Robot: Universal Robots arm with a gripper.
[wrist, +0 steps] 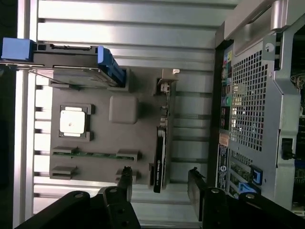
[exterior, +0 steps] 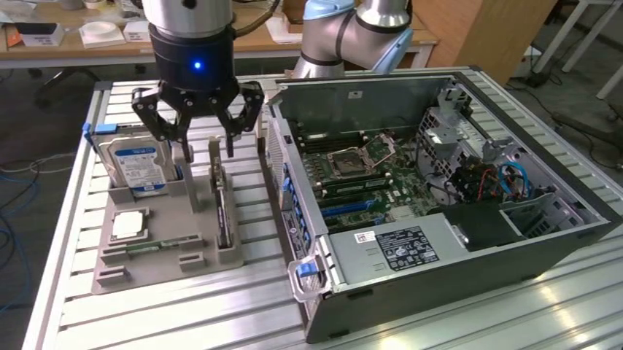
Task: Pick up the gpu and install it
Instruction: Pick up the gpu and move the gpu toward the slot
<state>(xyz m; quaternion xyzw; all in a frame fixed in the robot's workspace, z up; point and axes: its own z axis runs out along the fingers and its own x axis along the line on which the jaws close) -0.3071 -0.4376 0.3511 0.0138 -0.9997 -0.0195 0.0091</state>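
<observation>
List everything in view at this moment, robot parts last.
gpu: one, dark edge-on, standing in the tray slot nearest the case.
hard drive: one, silver with blue-white label, upright in the tray.
processor chip: one, silver, flat in a tray pocket.
memory stick: one, green, lying in the tray beside the chip.
tray: one, grey-brown, on the table, exterior view's left.
computer case: one, dark grey, open, exterior view's right.
table: one, silvery, slatted.
gripper: one, black, open, empty, above the gpu.

A wooden desk (exterior: pixel 68 49) carrying white boxes (exterior: pixel 102 33) stands behind the slatted metal table (exterior: pixel 195 313) on grey floor (exterior: pixel 29 138).
</observation>
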